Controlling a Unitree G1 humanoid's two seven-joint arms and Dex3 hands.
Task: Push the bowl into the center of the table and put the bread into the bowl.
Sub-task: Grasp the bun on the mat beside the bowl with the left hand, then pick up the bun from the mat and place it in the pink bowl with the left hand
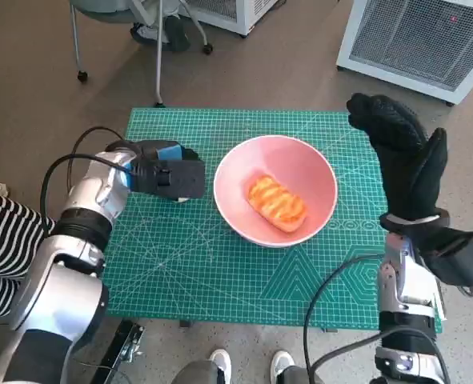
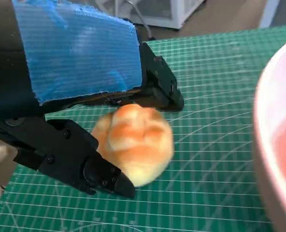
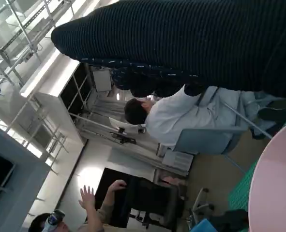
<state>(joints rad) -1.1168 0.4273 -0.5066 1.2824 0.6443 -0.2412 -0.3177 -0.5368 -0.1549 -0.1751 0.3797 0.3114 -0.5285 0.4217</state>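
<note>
1. The pink bowl [image 1: 276,190] sits near the middle of the green mat [image 1: 180,264], with one bread [image 1: 277,202] inside it.
2. The left hand [image 1: 166,174], at the bowl's 9 o'clock, has a roll [image 2: 135,142] between its fingers [image 2: 92,171], down on the mat just beside the bowl.
3. The right hand [image 1: 402,156] is raised at the bowl's 3 o'clock, released, fingers apart.
4. A person [image 3: 181,118] shows in the right wrist view.

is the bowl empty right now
No, the head view shows one bread lying inside the pink bowl.
</note>
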